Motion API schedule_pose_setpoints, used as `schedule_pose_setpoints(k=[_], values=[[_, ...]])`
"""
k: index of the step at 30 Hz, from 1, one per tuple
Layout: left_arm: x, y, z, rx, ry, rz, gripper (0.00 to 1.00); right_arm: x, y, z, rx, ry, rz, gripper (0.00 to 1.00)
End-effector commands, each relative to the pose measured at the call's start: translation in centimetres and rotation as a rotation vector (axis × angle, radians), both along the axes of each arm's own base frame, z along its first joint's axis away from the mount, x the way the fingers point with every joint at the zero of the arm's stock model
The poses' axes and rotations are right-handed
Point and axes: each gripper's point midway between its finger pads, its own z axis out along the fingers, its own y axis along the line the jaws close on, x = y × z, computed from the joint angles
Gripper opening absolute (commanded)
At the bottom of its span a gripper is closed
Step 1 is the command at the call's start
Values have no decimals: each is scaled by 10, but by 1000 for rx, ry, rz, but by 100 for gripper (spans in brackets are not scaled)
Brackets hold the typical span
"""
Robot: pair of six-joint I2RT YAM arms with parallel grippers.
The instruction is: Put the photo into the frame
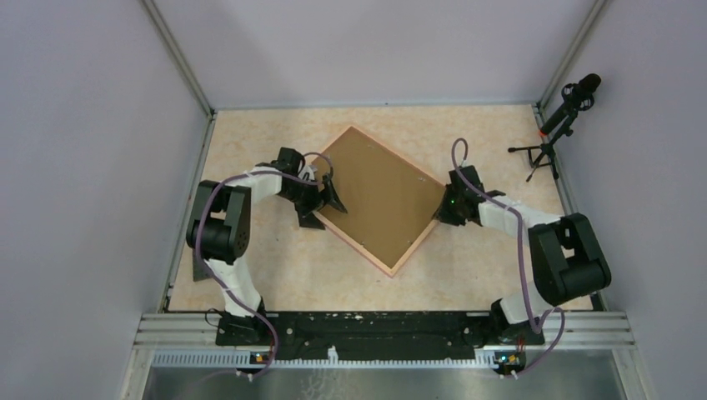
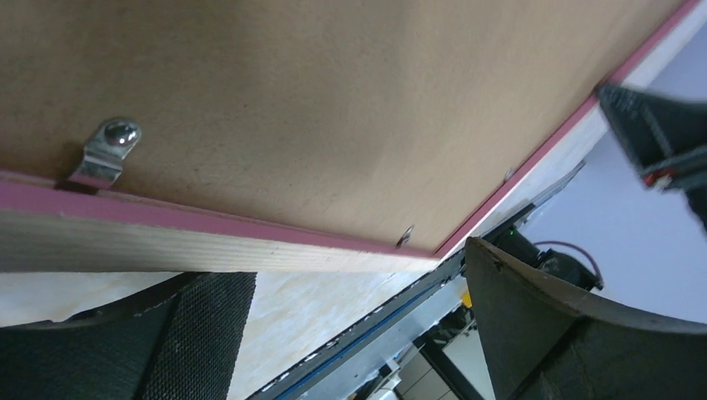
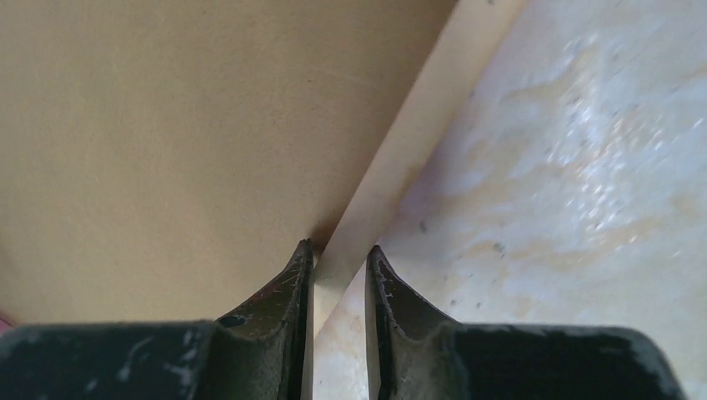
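Note:
The frame [image 1: 392, 268] lies back-up and turned like a diamond on the table, with the brown backing board [image 1: 379, 196] filling it. The photo is hidden. My left gripper [image 1: 325, 200] is open at the frame's left edge. In the left wrist view its jaws [image 2: 350, 283] stand wide, just short of the pink-topped wooden rail [image 2: 208, 242], with nothing between them. My right gripper [image 1: 440, 207] is at the frame's right edge. In the right wrist view it [image 3: 338, 250] has closed on the pale rail [image 3: 400, 150], one finger over the backing board [image 3: 167, 125] and one on the table side.
A metal turn clip [image 2: 107, 154] holds the backing board at the rail, and a second small one [image 2: 406, 236] sits near the corner. A microphone on a tripod [image 1: 563, 117] stands at the back right. Grey walls enclose the table. An aluminium rail [image 1: 375, 333] runs along the near edge.

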Motion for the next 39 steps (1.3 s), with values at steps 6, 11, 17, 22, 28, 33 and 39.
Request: schedule_pose_setpoints(k=[6, 11, 17, 22, 28, 33, 39], values=[[63, 26, -23, 212, -140, -3, 99, -95, 59, 1, 66, 160, 301, 17], [76, 51, -6, 328, -237, 12, 99, -48, 62, 94, 2, -78, 364, 47], [65, 50, 6, 317, -312, -38, 99, 6, 26, 144, -177, -242, 400, 79], [61, 34, 18, 253, -343, -71, 99, 52, 5, 125, -224, -183, 381, 90], [54, 17, 14, 156, -305, -92, 99, 91, 18, 80, -144, -27, 296, 94], [49, 11, 12, 114, -289, -100, 99, 96, 23, 52, -168, -12, 439, 89], [46, 4, 13, 62, -280, -105, 99, 92, 18, 32, -213, 10, 520, 54]])
